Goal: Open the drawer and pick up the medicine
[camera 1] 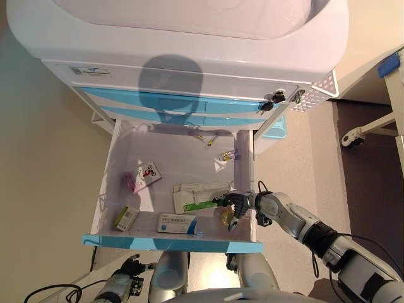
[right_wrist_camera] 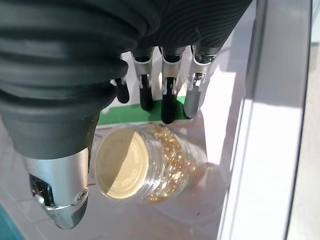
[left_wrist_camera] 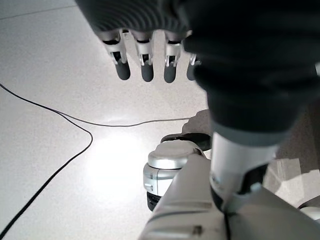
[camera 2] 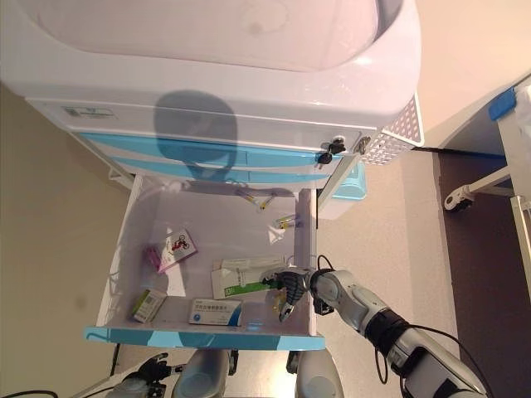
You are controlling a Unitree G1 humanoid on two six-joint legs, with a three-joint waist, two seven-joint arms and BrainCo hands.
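White plastic all round: drawer point(camera 1: 113, 165) pulled fully out of the cart point(camera 1: 189, 57), blue front edge point(camera 1: 170, 242) nearest to the camera. Inside the drawer, at its front right corner, a clear medicine bottle point(right_wrist_camera: 150, 162) of amber capsules, standing upright with the pale cap facing the wrist camera, just beside the drawer's right wall. Right hand point(camera 1: 237, 205) reached in over that right wall, fingers point(right_wrist_camera: 168, 105) nearly straight and hanging above the bottle, thumb point(right_wrist_camera: 62, 192) on the cap side; nothing gripped, contact with the bottle not clear. Little free room between the bottle and the right wall, more toward the drawer's middle. Touching the far side of the bottle, a white and green box point(camera 1: 196, 197). Along the drawer's front edge, a blue and white box point(camera 1: 177, 223) near the middle and a small green box point(camera 1: 126, 218) at the left corner. Further back on the left, a pink and white packet point(camera 1: 142, 175); near the back wall, small loose items point(camera 1: 211, 140), too small to tell. Wide bare floor of the drawer in the middle. Left hand point(left_wrist_camera: 145, 55) low outside the drawer, below its front edge, fingers straight and relaxed over the room's floor point(left_wrist_camera: 50, 75), empty.
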